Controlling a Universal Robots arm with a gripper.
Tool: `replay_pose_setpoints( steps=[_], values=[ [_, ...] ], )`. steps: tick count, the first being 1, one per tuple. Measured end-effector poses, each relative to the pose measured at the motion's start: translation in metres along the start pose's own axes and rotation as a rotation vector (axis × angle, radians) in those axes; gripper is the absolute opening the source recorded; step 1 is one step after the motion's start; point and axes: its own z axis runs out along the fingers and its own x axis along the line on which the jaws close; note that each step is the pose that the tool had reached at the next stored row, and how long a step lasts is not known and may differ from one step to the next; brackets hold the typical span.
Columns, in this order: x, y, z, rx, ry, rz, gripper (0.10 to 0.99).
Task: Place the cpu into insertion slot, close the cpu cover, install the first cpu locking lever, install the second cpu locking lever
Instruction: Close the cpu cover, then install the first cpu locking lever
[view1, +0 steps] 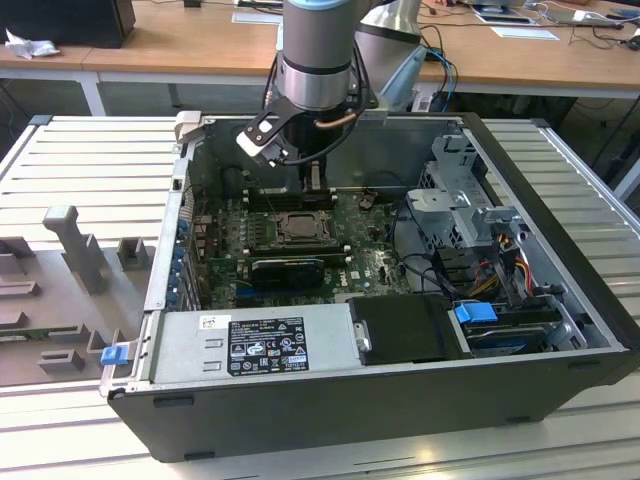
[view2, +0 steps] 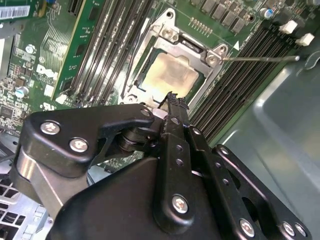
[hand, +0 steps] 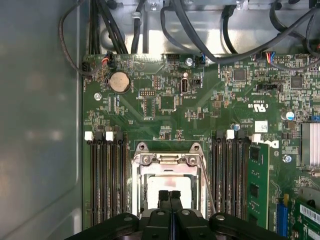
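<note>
Silver-beige cpu (view2: 172, 75), seated in insertion slot (view2: 159, 25), pinned beneath lowered cpu cover (view2: 187, 44); locking lever (view2: 260, 58) juts free; my claw (hand: 170, 196) clenched empty above, presumably for pushing.

The cpu (view2: 172, 75) top looks matt pale metal; the cpu cover (view2: 170, 49) seemingly shinier steel.

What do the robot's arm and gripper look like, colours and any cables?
The arm is round and silver-grey with a dark band. A thin black cable loops beside its wrist, next to a black bracket with a white face. The gripper is matte black: flat linkage plates and narrow fingers, fastened with silver screws.
</note>
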Motion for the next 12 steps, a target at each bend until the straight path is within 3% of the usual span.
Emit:
replay_pose_setpoints(
  steps=[6,12],
  values=[
    [0.0000,-0.0090,0.0000,0.000,0.0000,0.000,0.106],
    [-0.0001,-0.0109,0.0001,0.000,-0.0001,0.000,0.106]
  ],
)
